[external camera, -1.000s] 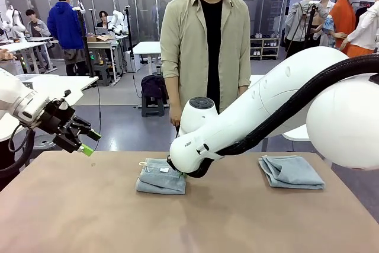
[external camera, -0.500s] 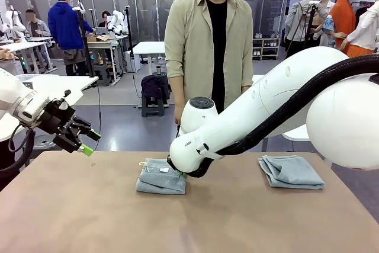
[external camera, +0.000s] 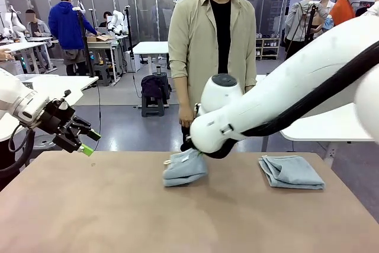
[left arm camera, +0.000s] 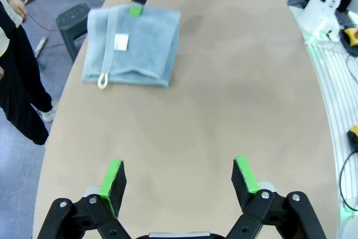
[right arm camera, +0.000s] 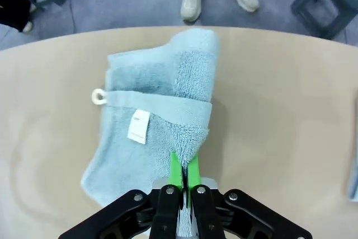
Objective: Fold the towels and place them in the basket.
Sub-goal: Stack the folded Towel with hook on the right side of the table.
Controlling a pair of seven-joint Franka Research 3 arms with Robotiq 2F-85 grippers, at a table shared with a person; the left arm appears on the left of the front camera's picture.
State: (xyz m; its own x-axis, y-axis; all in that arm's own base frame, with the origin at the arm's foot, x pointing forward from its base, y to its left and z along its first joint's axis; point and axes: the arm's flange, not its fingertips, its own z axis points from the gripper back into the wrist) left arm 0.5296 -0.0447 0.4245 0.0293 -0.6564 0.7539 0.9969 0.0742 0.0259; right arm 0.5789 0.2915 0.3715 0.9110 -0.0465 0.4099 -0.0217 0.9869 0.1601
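Left gripper (external camera: 87, 143): hangs above the table's left edge, well apart from both towels; its green-padded fingers (left arm camera: 114, 174) stand wide apart with nothing between them, bare tabletop below.
Table (external camera: 89, 211): brown, smooth surface.
Folded towel (external camera: 185, 167): pale grey-blue terry, near the middle of the table toward the far edge, close to the person; its right side is lifted off the surface while the lower left part hangs down to the table. In the right wrist view a white label (right arm camera: 138, 126) and a small white loop (right arm camera: 98, 97) show on its edge.
Right gripper (right arm camera: 183, 174): reaches across the middle; its green pads are pressed together on the middle of one edge of the folded towel, pinching the cloth.
Person (external camera: 212, 45): stands at the far side in a beige overshirt over a black top, one hand (external camera: 186, 115) hanging just behind the lifted towel.
Second towel (external camera: 291, 172): same grey-blue cloth, folded, lying flat on the right part of the table, well apart from the held one.
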